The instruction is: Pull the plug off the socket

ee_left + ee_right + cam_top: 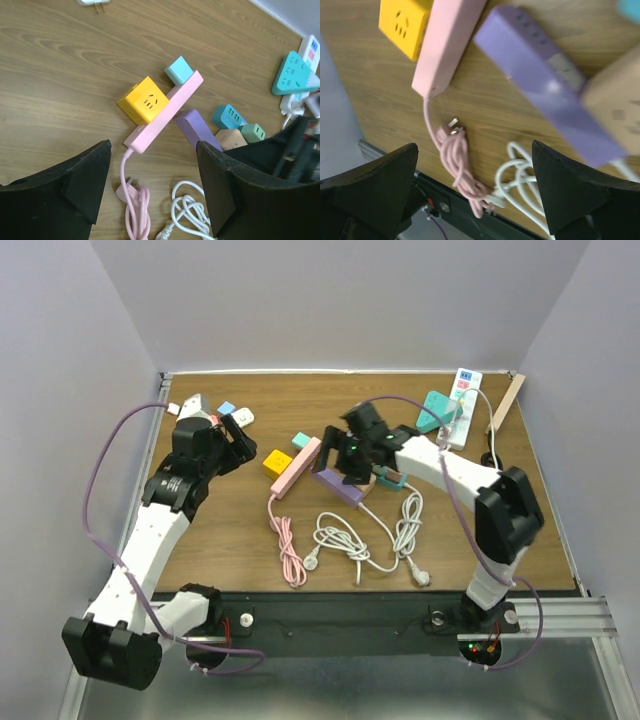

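Purple strip (545, 85) ahead of spread right jaws.

Wood-grain tabletop (230, 530) beneath left gripper (243, 440) and right gripper (335, 455), running well past both. Plain pale lilac-grey back wall (340, 300) beyond the fingertips. Matching left wall (60, 390) outboard of left gripper, right wall (600, 390) outboard of right gripper. Black strip (350, 615) and aluminium rail (575, 615) along the near table edge, behind both. Even, diffuse light, soft shadows.

White-shelled left arm (150, 535) and right arm (452, 468), black joints, looping purple cables (93, 490), wedge-shaped matte-black claw fingers (65, 195)
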